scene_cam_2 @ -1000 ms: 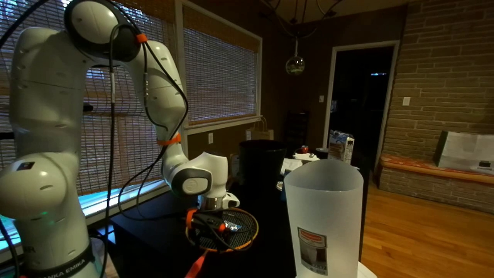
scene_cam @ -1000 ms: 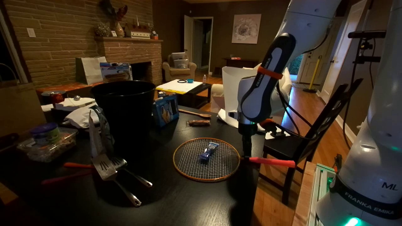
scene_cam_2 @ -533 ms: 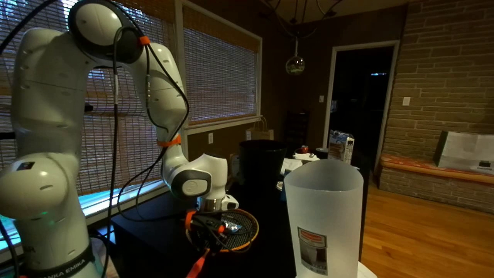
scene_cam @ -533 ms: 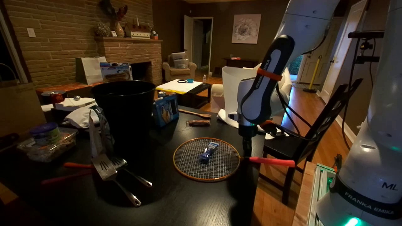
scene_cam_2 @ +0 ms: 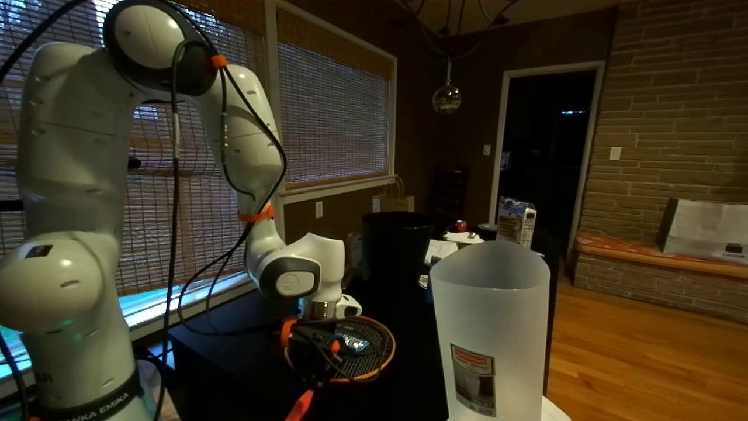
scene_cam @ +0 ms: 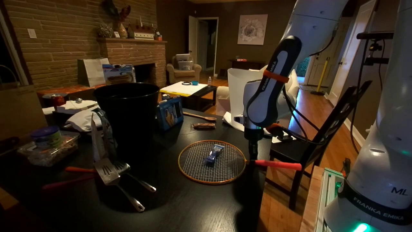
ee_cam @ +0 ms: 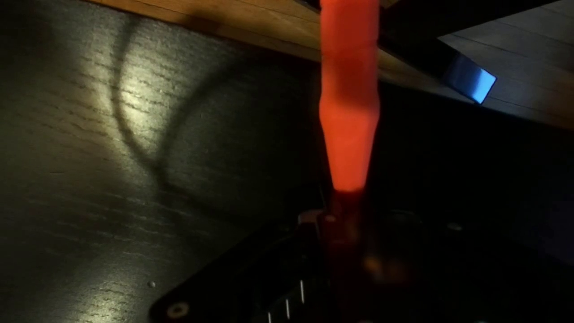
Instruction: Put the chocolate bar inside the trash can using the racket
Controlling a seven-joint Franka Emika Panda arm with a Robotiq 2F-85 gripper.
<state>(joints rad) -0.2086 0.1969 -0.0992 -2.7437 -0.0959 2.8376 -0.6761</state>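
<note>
fingers [scene_cam: 253, 149]: we pinch the racket [scene_cam: 230, 166] just beside its red handle [ee_cam: 350, 112]
racket: head nearly level; whether it touches the table [scene_cam: 206, 206], we cannot tell
chocolate bar [scene_cam: 213, 154]: on the strings, near the middle of the head
trash can [scene_cam: 130, 109]: upright, well apart from the racket
blue box [scene_cam: 170, 112]: beside the trash can

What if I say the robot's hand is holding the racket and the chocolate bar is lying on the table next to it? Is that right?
Almost! The chocolate bar isn't next to the racket; it's lying on top of its strings, as both exterior views show. The rest is right: the robot's hand is holding the racket.
</note>
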